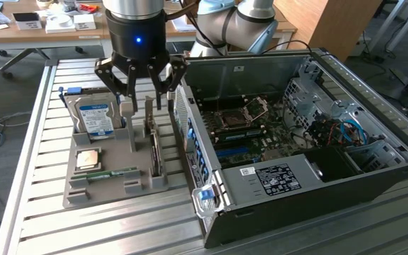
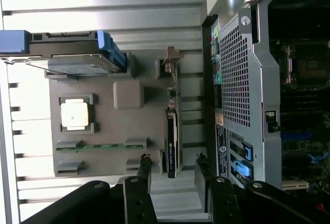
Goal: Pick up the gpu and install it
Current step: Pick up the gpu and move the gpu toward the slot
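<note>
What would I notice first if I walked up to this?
Probably the big open computer case at the exterior view's right, lying on its side with its insides showing. Next comes the black gripper, open, hanging just above the gpu, which stands on edge in a gray tray beside the case. A blue-labelled hard drive stands in that tray too.

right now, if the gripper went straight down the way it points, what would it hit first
Most likely the gpu, standing on edge in the grey tray. The gripper hangs open above it, so its fingers may pass either side of the card. Depth is unclear.
</note>
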Controlling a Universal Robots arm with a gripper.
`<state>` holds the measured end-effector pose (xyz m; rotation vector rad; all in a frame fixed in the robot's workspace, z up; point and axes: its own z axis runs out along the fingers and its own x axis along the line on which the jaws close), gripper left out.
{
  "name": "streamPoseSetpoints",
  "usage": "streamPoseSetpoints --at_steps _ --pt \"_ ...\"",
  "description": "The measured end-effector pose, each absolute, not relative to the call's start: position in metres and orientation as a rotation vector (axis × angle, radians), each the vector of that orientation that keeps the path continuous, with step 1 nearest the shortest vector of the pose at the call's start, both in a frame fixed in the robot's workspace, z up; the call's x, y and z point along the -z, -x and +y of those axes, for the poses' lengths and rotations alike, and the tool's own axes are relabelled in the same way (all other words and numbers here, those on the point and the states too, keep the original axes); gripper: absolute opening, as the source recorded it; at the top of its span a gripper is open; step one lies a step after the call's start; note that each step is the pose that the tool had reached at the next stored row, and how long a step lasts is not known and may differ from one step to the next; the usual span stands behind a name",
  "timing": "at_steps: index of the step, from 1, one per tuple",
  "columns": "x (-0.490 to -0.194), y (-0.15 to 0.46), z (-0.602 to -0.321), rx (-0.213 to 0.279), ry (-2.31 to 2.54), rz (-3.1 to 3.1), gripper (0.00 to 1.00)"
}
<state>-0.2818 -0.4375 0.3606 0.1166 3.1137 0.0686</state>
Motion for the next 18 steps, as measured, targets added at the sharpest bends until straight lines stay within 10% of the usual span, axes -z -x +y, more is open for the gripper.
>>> streamPoseSetpoints --at_steps 18 --pt "-0.3546 0.2818 -0.4375 -0.069 -0.117 3.114 0.47"
